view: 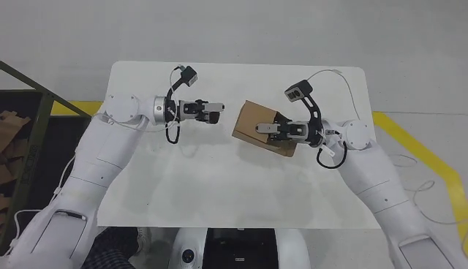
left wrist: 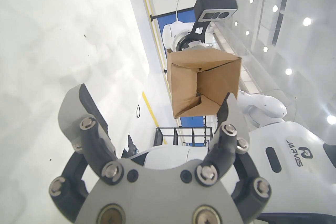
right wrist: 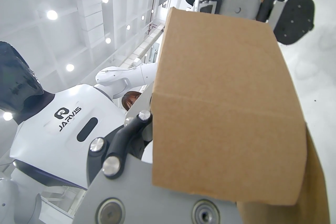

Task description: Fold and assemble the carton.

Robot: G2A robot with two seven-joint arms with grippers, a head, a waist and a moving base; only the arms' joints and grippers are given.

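Note:
The brown carton (view: 252, 120) is held above the middle of the white table (view: 219, 188). My right gripper (view: 265, 129) is shut on one of its walls. In the right wrist view the carton (right wrist: 223, 104) lies across that gripper and hides all but one finger (right wrist: 136, 117). My left gripper (view: 213, 112) hangs open just left of the carton, apart from it. In the left wrist view the left gripper (left wrist: 155, 107) frames the carton's end (left wrist: 204, 83), where folded flaps meet inside the square opening.
A dark bin (view: 18, 145) with flat cardboard pieces stands on the floor off the table's left edge. Yellow floor tape (view: 409, 134) runs off the table's right side. The front half of the table is bare.

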